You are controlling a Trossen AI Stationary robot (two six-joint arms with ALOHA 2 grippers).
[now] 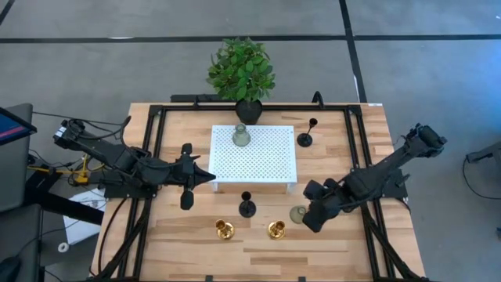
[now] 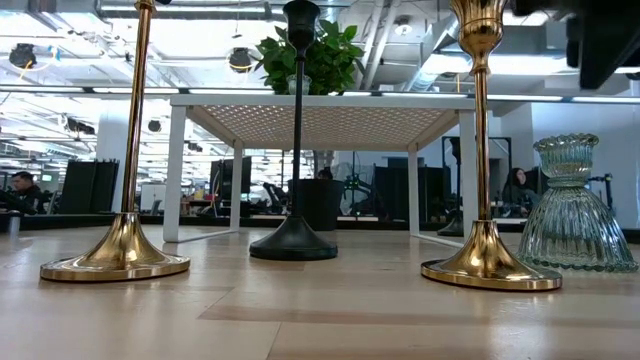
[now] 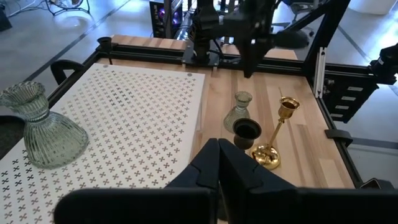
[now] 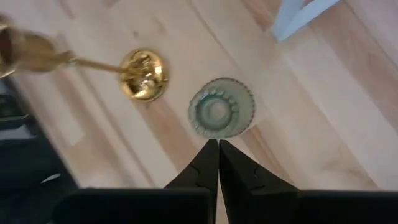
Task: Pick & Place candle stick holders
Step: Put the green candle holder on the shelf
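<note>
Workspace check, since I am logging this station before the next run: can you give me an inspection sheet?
Surface: wooden table, white perforated platform at its centre.
Job's things: grey-green holder on the platform; second grey-green holder, black holder, gold holder and second gold holder in front of the platform; second black holder beside it.
Clutter: potted plant at the table's far edge.
Grippers: left gripper shut, beside the platform; right gripper shut, above the second grey-green holder.
Cables: bundle by the left arm's base.
Surroundings: people at desks.

Overhead, tabletop-level and two wrist cameras share the white platform point(image 1: 254, 153).
</note>
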